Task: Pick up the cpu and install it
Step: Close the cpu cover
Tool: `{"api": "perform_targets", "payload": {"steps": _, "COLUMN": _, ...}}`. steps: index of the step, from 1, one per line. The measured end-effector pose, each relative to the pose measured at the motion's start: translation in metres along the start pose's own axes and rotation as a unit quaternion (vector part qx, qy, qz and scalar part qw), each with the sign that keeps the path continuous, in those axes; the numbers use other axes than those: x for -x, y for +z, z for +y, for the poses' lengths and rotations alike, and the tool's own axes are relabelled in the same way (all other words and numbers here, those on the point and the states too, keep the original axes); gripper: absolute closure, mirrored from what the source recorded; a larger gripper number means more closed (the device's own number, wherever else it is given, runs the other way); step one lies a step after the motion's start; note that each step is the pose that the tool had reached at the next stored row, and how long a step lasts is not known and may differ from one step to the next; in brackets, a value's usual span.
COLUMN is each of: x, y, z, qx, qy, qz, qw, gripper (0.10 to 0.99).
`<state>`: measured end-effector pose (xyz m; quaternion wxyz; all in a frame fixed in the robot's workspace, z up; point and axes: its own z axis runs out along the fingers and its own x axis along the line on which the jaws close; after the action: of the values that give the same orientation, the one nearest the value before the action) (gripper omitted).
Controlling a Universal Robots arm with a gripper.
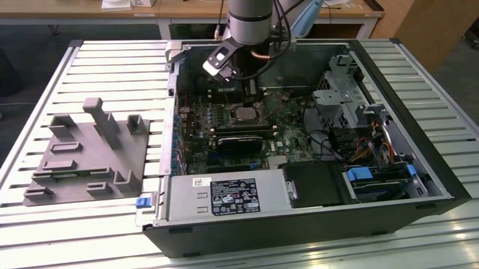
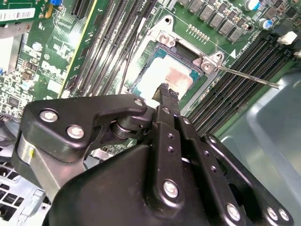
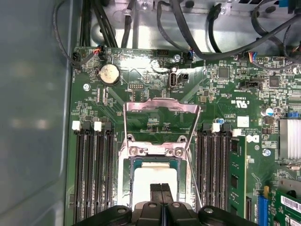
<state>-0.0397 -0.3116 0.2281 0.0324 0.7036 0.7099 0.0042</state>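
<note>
The cpu [image 3: 143, 181], a silver square with a green rim, lies flat in the motherboard socket [image 3: 124, 155] inside the open computer case. It also shows in the second wrist view as the cpu [image 2: 176, 75] and in the exterior view as the cpu [image 1: 243, 116]. My gripper [image 3: 161, 188] hangs straight over it, fingers pressed together with nothing between them. In the second wrist view the gripper [image 2: 165, 89] has its tips at or just above the chip's top; contact is unclear. The socket's metal load plate [image 3: 162, 106] stands swung open, and its thin lever [image 2: 247, 77] sticks out sideways.
Memory slots [image 3: 91, 174] flank the socket on both sides. Cables [image 3: 211, 28] hang along the case wall. The case [image 1: 314, 224] lies open on a slatted table [image 1: 112, 61], with a grey fixture block [image 1: 82, 151] of upright posts at the exterior view's left.
</note>
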Motion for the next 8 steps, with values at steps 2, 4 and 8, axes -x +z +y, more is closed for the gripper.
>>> {"api": "perform_targets", "payload": {"steps": 2, "x": -0.0001, "y": -0.0009, "z": 0.0001, "qx": 0.0000, "qy": 0.000, "qz": -0.0007, "qw": 1.0000, "gripper": 0.980}}
{"api": "perform_targets", "payload": {"steps": 4, "x": 0.0000, "y": -0.0026, "z": 0.0002, "qx": 0.0000, "qy": 0.000, "qz": -0.0008, "qw": 1.0000, "gripper": 0.980}}
{"api": "perform_targets", "payload": {"steps": 8, "x": 0.0003, "y": -0.0099, "z": 0.0005, "qx": 0.0000, "qy": 0.000, "qz": -0.0008, "qw": 1.0000, "gripper": 0.980}}
